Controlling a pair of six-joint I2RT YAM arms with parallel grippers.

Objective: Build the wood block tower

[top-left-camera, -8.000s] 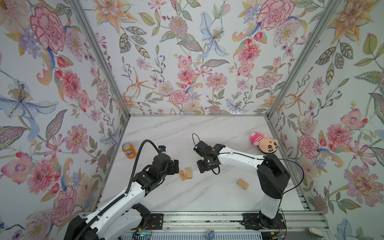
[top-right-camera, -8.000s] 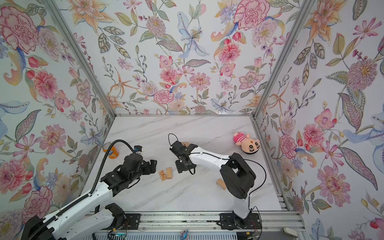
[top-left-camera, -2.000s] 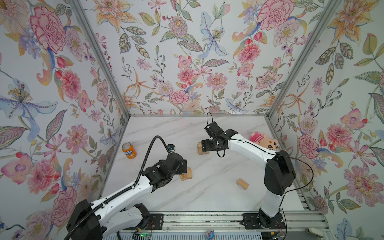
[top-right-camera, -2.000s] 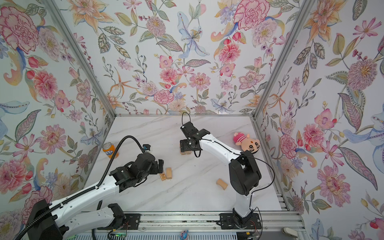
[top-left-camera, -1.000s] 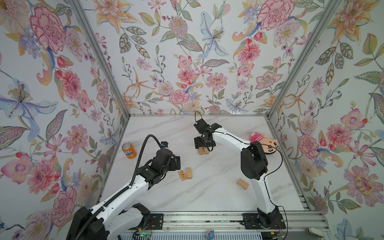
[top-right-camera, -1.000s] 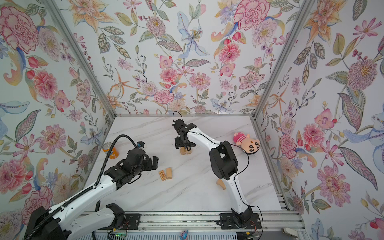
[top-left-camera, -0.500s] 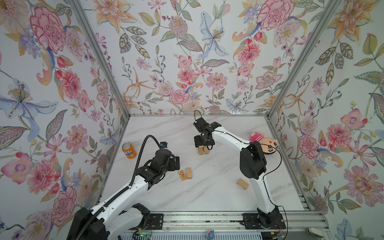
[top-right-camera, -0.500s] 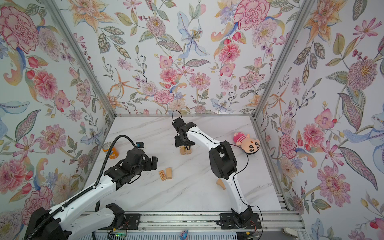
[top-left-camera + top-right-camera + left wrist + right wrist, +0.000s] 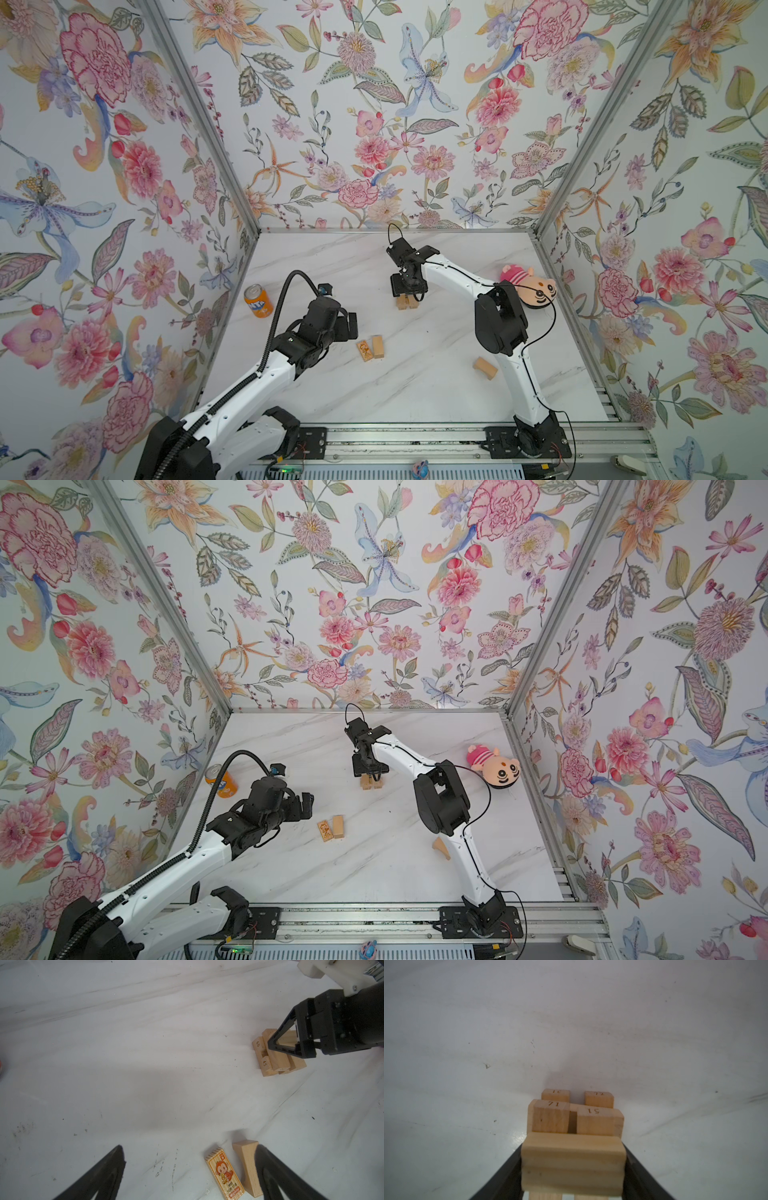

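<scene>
Tower (image 9: 408, 302) sits mid-worktop toward the back wall, directly under the right gripper (image 9: 407, 293); also seen in the other top view (image 9: 371, 782). Right wrist view: crossed layers of paired bricks, with the top block (image 9: 573, 1165) lying across them. Right fingers (image 9: 639, 1169) are closing in on both ends of the top block, not yet clamped on it. Left gripper (image 9: 351, 326) hovers over bare worktop (image 9: 415, 386), well apart from the tower, fingers (image 9: 99, 1176) spread wide, nothing between them. Printed block (image 9: 364, 350) with an orange monkey lies flat just beside a pale block (image 9: 377, 346), both near the left gripper. One curved block (image 9: 485, 368) lies alone by the right arm's lower link. Orange soda can (image 9: 258, 295) stands upright at the left wall, plush doll (image 9: 536, 286) at the right wall behind the right arm.
</scene>
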